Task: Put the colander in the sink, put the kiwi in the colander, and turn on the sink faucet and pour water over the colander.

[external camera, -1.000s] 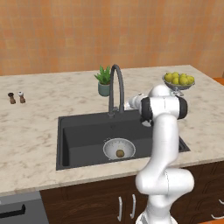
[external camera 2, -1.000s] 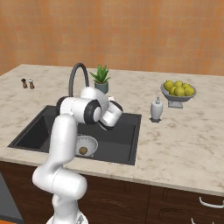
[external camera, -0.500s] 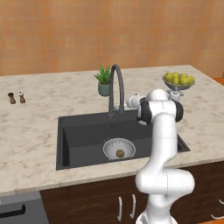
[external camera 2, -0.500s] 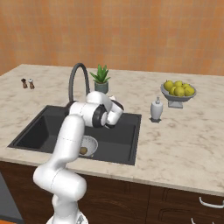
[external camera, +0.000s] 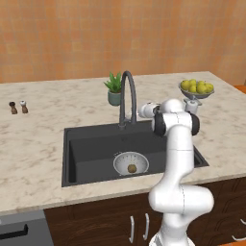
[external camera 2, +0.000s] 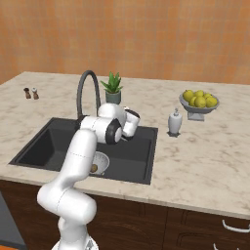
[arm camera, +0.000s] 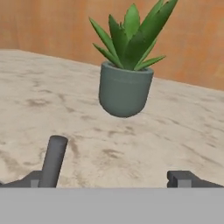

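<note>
Black basin: the sink (external camera: 91, 144) is matte black, set into the marble worktop (external camera: 38, 139); the colander (external camera: 130, 163) sits on its floor, near the front wall.
Kiwi: the brown kiwi (external camera: 131, 168) lies inside the colander, at about its middle; the right base view shows it partly behind the arm.
Change: over the last second the arm has swung its wrist a little further back, toward the faucet (external camera: 127, 98); colander, kiwi and faucet have not shifted.
End effector: the end effector (arm camera: 116, 178) has its tips spread wide with nothing between them; in the left base view it sits just to the right of the faucet's stem.
Hand view: a dark grey bar (arm camera: 52, 161), probably part of the faucet, rises beside the left tip; the potted plant (arm camera: 126, 65) stands beyond on the worktop.
Meaning for task: the first two steps look done; what remains, by my reading, is turning the water on, and the arm seems to be lining up for that.
Water: none is visible falling from the spout.
Writing: no brand, label or legible text on the faucet, soap bottle (external camera 2: 175, 122), fruit bowl (external camera 2: 198, 102) or shakers (external camera: 17, 107).
</note>
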